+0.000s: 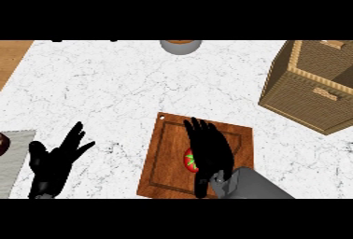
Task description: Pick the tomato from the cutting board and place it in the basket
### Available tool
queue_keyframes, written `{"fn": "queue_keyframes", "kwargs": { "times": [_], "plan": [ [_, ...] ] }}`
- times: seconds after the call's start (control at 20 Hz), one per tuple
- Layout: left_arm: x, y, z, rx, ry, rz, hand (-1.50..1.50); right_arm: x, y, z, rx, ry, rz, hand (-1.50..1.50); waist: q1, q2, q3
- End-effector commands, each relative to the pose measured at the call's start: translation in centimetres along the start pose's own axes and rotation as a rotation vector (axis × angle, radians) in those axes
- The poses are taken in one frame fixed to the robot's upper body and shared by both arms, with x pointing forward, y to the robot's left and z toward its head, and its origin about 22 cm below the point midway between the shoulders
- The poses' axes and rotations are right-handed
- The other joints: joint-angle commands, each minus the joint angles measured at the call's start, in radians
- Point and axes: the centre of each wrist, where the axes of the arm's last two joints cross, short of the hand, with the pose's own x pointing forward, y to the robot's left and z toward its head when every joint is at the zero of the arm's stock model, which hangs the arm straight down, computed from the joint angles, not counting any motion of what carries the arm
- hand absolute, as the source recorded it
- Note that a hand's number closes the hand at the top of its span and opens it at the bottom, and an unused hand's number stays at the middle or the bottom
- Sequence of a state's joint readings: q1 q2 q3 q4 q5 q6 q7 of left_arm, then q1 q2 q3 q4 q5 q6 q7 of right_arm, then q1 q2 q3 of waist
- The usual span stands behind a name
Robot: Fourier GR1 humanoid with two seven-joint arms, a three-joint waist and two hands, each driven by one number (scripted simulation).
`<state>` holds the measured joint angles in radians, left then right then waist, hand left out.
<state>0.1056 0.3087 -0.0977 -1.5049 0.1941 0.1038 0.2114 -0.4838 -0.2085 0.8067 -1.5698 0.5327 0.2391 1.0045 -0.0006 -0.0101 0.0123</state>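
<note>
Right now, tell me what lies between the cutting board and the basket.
In the head view nothing stands between the cutting board and the basket: only bare white marble counter. The right hand hangs over the tomato on the board.

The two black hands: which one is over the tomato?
The right hand, stretched flat over the tomato on the cutting board. The left hand rests open over bare counter.

The right hand (209, 151) lies palm down with fingers straight, pointing toward eleven o'clock, its grey forearm (251, 186) entering from the lower edge at about five o'clock. The left hand (56, 158) rests open at the lower left, near eight o'clock, fingers spread and pointing toward one o'clock.
</note>
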Motion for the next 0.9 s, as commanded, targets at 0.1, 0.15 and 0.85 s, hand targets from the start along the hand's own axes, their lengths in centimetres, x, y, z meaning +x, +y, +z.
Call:
{"fn": "queue_keyframes", "kwargs": {
  "times": [0.1, 0.15, 0.85],
  "plan": [
    [-2.1, 0.1, 0.7, 0.017, 0.164, -0.03, 0.0, 0.9, 0.5, 0.4, 0.002, 0.049, 0.006, -1.5, 0.002, 0.009, -0.012],
    [-3.6, -1.7, 0.1, 0.005, 0.157, -0.017, 0.0, 0.6, 2.0, -0.8, -0.002, 0.053, 0.01, -1.5, 0.001, 0.013, -0.013],
    [-3.2, -0.4, 0.3, -0.009, 0.153, -0.02, 0.0, 2.9, 0.4, -4.1, -0.093, 0.214, 0.043, 1.5, 0.013, 0.015, -0.013]
  ]
}}
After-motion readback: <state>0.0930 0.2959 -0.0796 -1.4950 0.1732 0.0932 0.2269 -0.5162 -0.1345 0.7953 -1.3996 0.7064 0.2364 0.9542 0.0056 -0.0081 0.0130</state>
